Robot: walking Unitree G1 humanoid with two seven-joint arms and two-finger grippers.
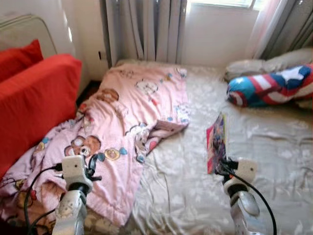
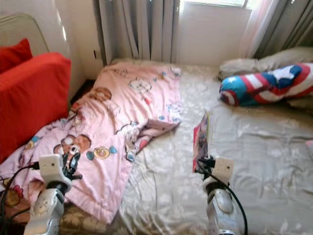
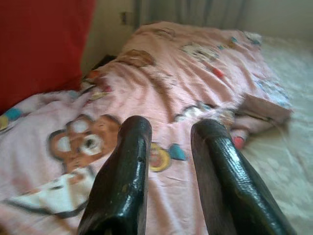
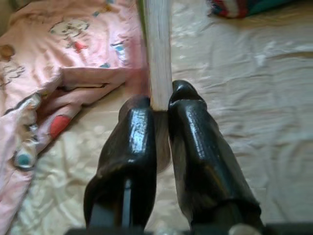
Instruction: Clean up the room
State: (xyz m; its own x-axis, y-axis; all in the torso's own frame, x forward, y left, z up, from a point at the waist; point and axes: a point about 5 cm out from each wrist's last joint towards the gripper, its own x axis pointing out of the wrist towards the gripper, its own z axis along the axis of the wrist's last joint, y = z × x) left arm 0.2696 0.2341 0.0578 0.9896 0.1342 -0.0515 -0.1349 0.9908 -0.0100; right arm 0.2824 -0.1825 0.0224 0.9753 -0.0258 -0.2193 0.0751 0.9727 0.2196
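Upright, book [image 1: 215, 143] pinched in right gripper [image 4: 160, 105] above bed sheet [image 1: 274, 161]; left gripper [image 3: 168, 132] parted over pink blanket [image 1: 132, 112].

blanket [image 1: 132, 117] on bed's [image 1: 274, 161] left, pillows [image 1: 274, 85] far right, sofa [image 1: 34, 103] beside

Bedroom in a home, shown by a wide bed [image 1: 254, 161] with a rumpled cream sheet and a pink cartoon-bear blanket [image 1: 122, 127] spread over its left half. At the far right, a star-and-stripes pillow [image 1: 274, 85] beside a pale pillow [image 1: 254, 66]. Grey curtains [image 1: 144, 27] beside a bright window on the far wall, red sofa [image 1: 34, 103] on the left.
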